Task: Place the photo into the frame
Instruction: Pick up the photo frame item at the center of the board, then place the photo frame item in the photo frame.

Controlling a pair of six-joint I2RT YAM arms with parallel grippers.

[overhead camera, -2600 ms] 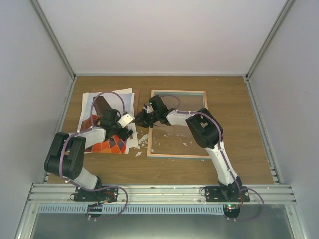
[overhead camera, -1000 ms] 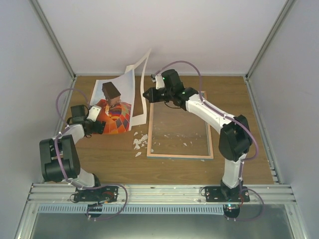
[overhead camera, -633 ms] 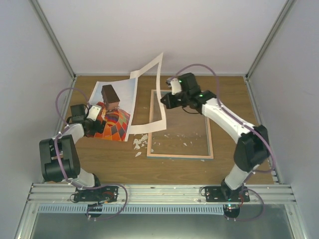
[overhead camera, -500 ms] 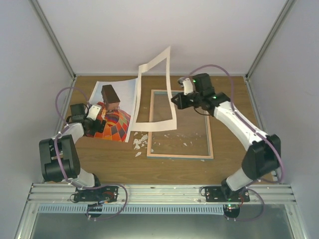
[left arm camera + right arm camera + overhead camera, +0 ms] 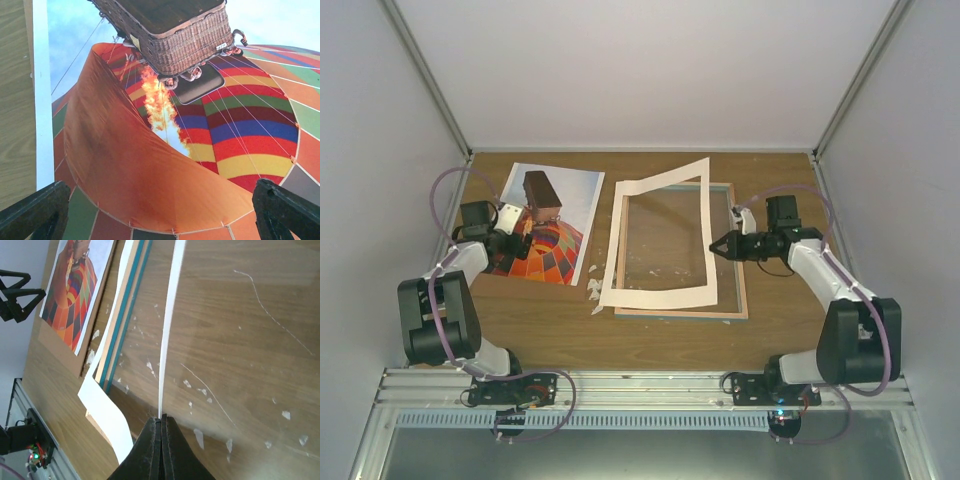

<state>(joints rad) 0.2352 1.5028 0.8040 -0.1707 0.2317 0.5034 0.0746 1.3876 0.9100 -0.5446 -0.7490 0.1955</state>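
Balloon photo [image 5: 545,225] lies flat on the bench [image 5: 790,340] left of the frame [image 5: 741,280], long axis front-to-back, beneath the nearer left jaws, wide open and empty; right jaws pinch a mat [image 5: 655,297] over the frame.

I'm getting soft, even overhead light, and the arms are throwing only faint shadows on the wooden surface [image 5: 650,350]. The left pincer [image 5: 160,192] is blurring at its dark tips over a sharp photo [image 5: 200,125]. The cream mat sheet [image 5: 168,340] is washing out white, and the right pincer [image 5: 161,422] is going near-black.
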